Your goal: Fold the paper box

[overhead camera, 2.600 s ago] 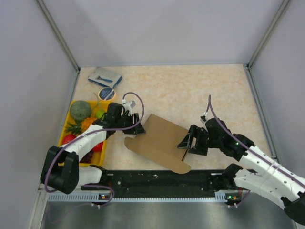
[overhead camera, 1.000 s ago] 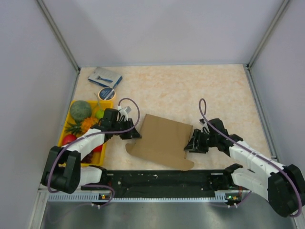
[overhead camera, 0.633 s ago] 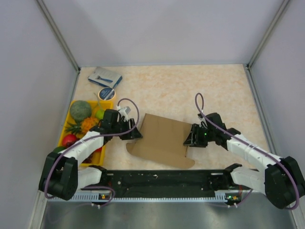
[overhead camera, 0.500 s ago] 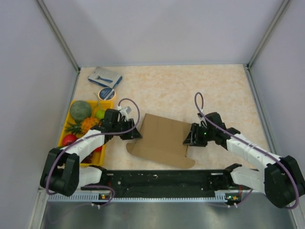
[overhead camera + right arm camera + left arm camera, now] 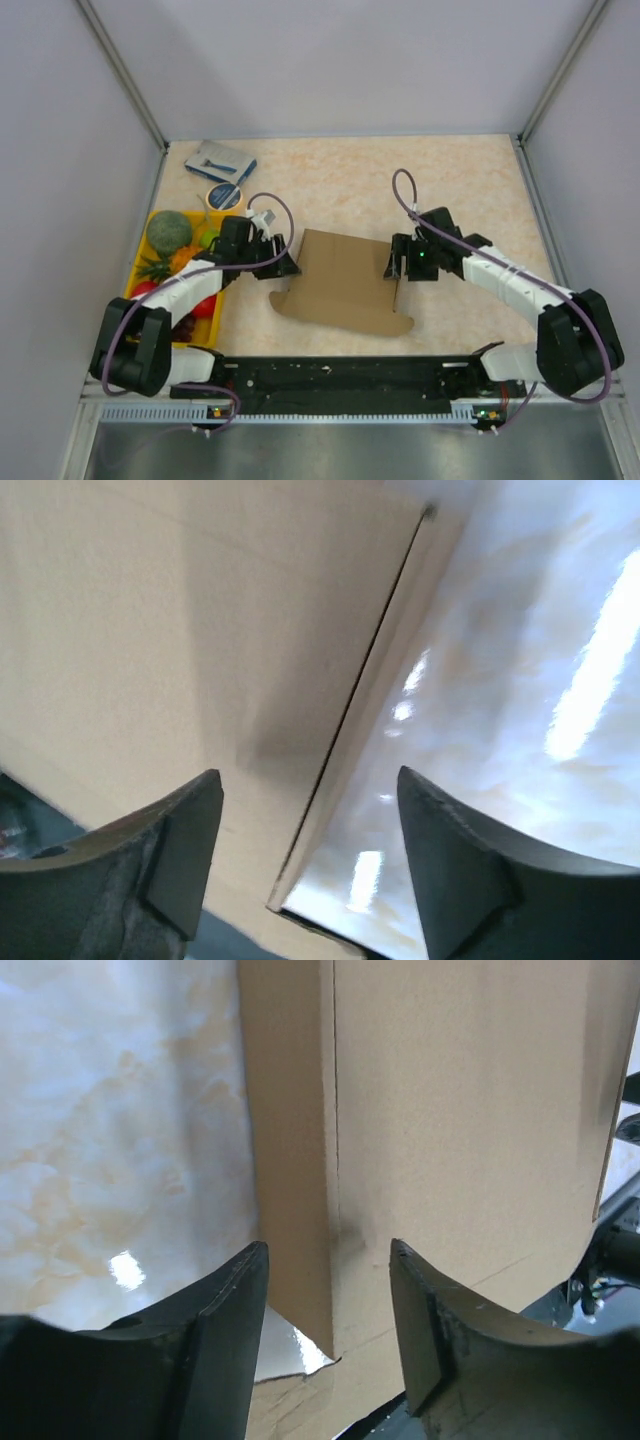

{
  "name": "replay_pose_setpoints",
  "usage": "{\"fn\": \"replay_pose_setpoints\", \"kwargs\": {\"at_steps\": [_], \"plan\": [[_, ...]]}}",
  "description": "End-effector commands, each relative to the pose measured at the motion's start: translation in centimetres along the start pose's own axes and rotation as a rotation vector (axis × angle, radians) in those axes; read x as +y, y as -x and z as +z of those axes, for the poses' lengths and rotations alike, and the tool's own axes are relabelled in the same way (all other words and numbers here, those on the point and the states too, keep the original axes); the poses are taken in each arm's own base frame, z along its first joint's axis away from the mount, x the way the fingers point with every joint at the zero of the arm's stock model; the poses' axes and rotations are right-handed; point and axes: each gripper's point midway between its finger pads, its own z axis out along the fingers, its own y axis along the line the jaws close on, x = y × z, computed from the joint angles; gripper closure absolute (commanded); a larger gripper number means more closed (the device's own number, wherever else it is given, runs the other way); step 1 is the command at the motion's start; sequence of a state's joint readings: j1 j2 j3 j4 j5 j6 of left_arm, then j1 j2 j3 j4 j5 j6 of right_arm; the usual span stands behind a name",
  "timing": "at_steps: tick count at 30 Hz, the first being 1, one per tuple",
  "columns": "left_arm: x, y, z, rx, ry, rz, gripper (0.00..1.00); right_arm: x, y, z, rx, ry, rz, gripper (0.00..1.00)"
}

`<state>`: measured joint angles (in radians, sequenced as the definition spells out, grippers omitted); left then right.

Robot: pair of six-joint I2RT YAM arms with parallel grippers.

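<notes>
Paper box [image 5: 345,282], brown and flat, lies on the table [image 5: 450,180] near the front, right between the two arms. The left gripper [image 5: 284,266] is at the left edge of the box and the right gripper [image 5: 394,266] is at its right edge. Both have their fingers spread apart and hold nothing. A yellow tray [image 5: 153,216] full of fruit sits off to the left, behind the left arm.

The flat cardboard paper box [image 5: 345,280] is plain tan-brown, unprinted. The glossy stone-look surface [image 5: 400,180] is cream marbled with peach. The rectangular plastic tray [image 5: 197,217] is yellow; the small flat packet [image 5: 220,160] is blue-grey.
</notes>
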<state>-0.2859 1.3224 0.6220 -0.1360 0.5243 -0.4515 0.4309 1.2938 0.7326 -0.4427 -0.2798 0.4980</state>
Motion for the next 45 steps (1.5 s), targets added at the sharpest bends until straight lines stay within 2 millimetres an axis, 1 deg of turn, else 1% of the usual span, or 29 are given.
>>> {"fn": "replay_pose_setpoints", "kwargs": {"at_steps": [1,2,3,4,5,6,7,8,9,10,11,13,15,16,17,18,20,23,26,29,30,33,34,36,38,39,41,42,45], "plan": [[-0.7,3.5,-3.1,-0.114,0.076,0.089,0.39,-1.6,4.0,-4.7,-0.159,-0.307,-0.243,0.18],[-0.9,4.0,-3.6,-0.13,0.079,0.098,0.38,-1.1,3.9,-6.1,-0.161,-0.336,-0.282,0.16],[-0.9,4.4,-4.5,-0.158,0.086,0.112,0.37,0.3,3.2,-6.7,-0.161,-0.33,-0.349,0.15],[-0.9,4.2,-4.9,-0.157,0.087,0.107,0.37,0.9,3.4,-7.7,-0.194,-0.358,-0.398,0.14],[-1.0,4.3,-5.4,-0.168,0.084,0.106,0.37,2.1,3.5,-8.6,-0.215,-0.362,-0.446,0.14],[-0.9,4.6,-6.4,-0.201,0.084,0.095,0.37,3.3,2.6,-8.9,-0.213,-0.366,-0.531,0.13],[-1.0,4.5,-6.8,-0.21,0.074,0.083,0.36,5.6,1.2,-9.2,-0.253,-0.377,-0.698,0.13],[-1.5,4.8,-7.9,-0.253,0.059,0.088,0.36,7.4,0.1,-9.1,-0.275,-0.377,-0.806,0.12],[-1.0,4.7,-8.4,-0.273,0.068,0.041,0.36,8.3,-0.7,-9.0,-0.292,-0.401,-0.901,0.11],[-0.9,4.9,-9.0,-0.299,0.077,0.022,0.36,10.2,-2.5,-9.3,-0.344,-0.417,-1.062,0.1],[-1.2,4.8,-9.9,-0.329,0.071,0.007,0.34,10.6,-3.6,-8.2,-0.332,-0.475,-1.167,0.1],[-1.2,4.5,-10.4,-0.352,0.063,-0.058,0.27,12.0,-5.3,-7.8,-0.376,-0.549,-1.338,0.07],[-1.7,4.0,-11.1,-0.37,0.047,-0.099,0.25,12.7,-6.6,-5.9,-0.359,-0.654,-1.47,0.07],[-1.8,4.0,-11.5,-0.38,0.053,-0.106,0.25,12.7,-7.1,-5.3,-0.35,-0.7,-1.535,0.06],[-1.6,4.2,-12.3,-0.419,0.08,-0.105,0.24,13.6,-8.0,-5.0,-0.364,-0.711,-1.59,0.05],[-1.0,4.0,-12.8,-0.432,0.113,-0.121,0.23,13.4,-8.5,-3.8,-0.351,-0.777,-1.651,0.04],[-1.0,4.5,-14.3,-0.507,0.14,-0.108,0.19,13.3,-8.7,-3.0,-0.352,-0.822,-1.681,0.04],[-1.5,4.7,-15.4,-0.557,0.133,-0.099,0.15,13.0,-8.5,-2.4,-0.391,-0.9,-1.7,0.03],[-1.7,4.2,-15.2,-0.543,0.113,-0.124,0.13,12.5,-9.3,-1.2,-0.355,-0.886,-1.683,0.04],[-1.7,3.8,-14.6,-0.513,0.096,-0.161,0.13,11.7,-8.9,-0.9,-0.407,-0.976,-1.692,0.07],[-1.5,3.6,-14.4,-0.506,0.1,-0.181,0.13,11.5,-8.6,-1.3,-0.421,-1.007,-1.7,0.09],[-1.2,3.6,-13.9,-0.497,0.098,-0.199,0.11,10.8,-8.5,-1.6,-0.442,-0.995,-1.638,0.2],[-1.1,3.5,-13.6,-0.489,0.093,-0.206,0.1,10.7,-8.5,-1.6,-0.449,-0.991,-1.619,0.26],[-1.1,3.6,-13.0,-0.472,0.075,-0.23,0.07,10.4,-8.3,-1.9,-0.467,-0.992,-1.612,0.32],[-1.2,3.4,-12.1,-0.436,0.044,-0.26,0.07,10.1,-8.1,-2.0,-0.473,-0.995,-1.599,0.47],[-1.2,3.3,-11.7,-0.42,0.036,-0.272,0.05,10.2,-8.1,-2.1,-0.486,-0.99,-1.591,0.62],[-0.8,2.9,-10.8,-0.377,0.03,-0.295,0.04,10.3,-8.0,-2.2,-0.494,-0.986,-1.581,0.74],[-0.7,2.9,-10.5,-0.365,0.03,-0.296,0.03,10.4,-7.9,-2.4,-0.501,-0.98,-1.573,0.78],[-0.5,2.6,-9.4,-0.312,0.014,-0.3,0.03,10.5,-7.7,-2.8,-0.513,-0.979,-1.57,0.79]]}}
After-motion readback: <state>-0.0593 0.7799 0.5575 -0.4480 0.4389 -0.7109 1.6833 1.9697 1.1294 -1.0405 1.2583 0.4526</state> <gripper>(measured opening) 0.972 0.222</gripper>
